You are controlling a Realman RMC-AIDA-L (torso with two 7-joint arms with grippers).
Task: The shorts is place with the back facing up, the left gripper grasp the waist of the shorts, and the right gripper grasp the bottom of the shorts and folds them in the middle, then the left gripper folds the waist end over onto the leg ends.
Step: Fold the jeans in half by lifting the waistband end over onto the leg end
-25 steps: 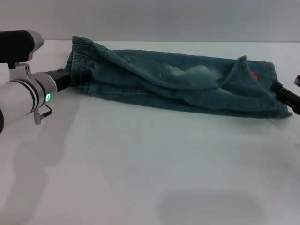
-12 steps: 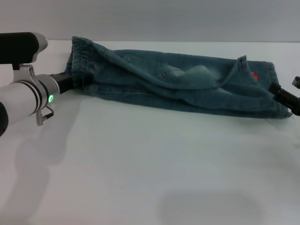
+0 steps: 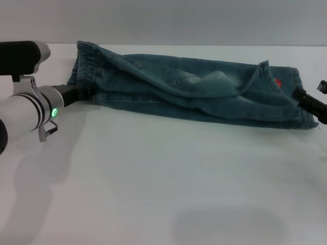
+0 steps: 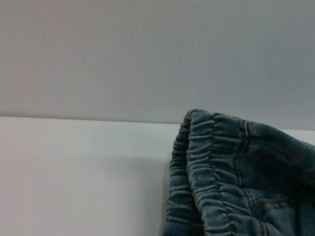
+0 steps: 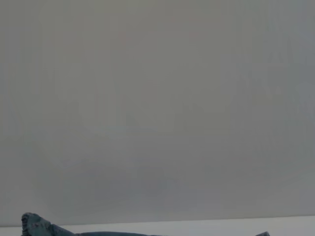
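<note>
The blue denim shorts (image 3: 194, 87) lie folded lengthwise across the far part of the white table (image 3: 163, 178). The elastic waist (image 3: 87, 66) is at the left and the leg ends (image 3: 294, 109) are at the right. My left gripper (image 3: 84, 93) is at the near corner of the waist, closing on the fabric, with its tips hidden in the denim. The left wrist view shows the gathered waistband (image 4: 216, 172) close up. At the right edge of the head view my right gripper (image 3: 310, 94) stands beside the leg hem, and its two dark fingers are apart. A strip of the denim (image 5: 37, 226) shows in the right wrist view.
A plain grey wall (image 3: 163, 20) runs behind the table's far edge. The white table surface stretches bare in front of the shorts, with only soft shadows on it.
My left arm has drawn back a little to the left, and the waist end has shifted slightly left with it. The right gripper has barely moved.
</note>
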